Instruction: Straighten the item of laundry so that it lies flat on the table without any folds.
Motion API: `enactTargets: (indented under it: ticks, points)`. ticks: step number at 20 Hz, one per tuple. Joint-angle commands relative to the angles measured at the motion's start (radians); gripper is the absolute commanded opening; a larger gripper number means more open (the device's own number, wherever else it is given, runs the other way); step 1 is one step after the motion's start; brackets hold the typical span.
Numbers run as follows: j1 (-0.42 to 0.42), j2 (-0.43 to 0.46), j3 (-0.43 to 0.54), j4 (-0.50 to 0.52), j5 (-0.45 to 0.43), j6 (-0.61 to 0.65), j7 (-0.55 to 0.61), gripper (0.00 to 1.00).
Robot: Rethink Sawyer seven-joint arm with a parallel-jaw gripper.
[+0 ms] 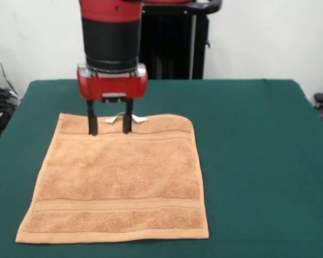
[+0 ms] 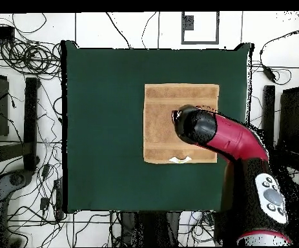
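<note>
Towel (image 1: 118,180) lies spread flat on the green desk (image 1: 258,140), its white tag (image 1: 118,118) at the far edge. Fingers (image 1: 92,122) stand parted and empty, tips in the air above the middle of the cloth.

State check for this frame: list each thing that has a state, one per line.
towel: spread flat on the table, no folds visible, roughly square.
white tag: at the towel's edge nearest the robot, curled.
gripper: open, fingers pointing down, tips in the air above the towel's middle.
table: green cover smooth, bearing the towel.
</note>
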State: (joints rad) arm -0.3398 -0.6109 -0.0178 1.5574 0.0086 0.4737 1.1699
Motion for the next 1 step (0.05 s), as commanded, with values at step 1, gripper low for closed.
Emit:
enactTargets:
  ticks: [1]
  points:
    - [0.025, -0.021, 0.019, 0.056, 0.019, 0.062, 0.204, 1.00]
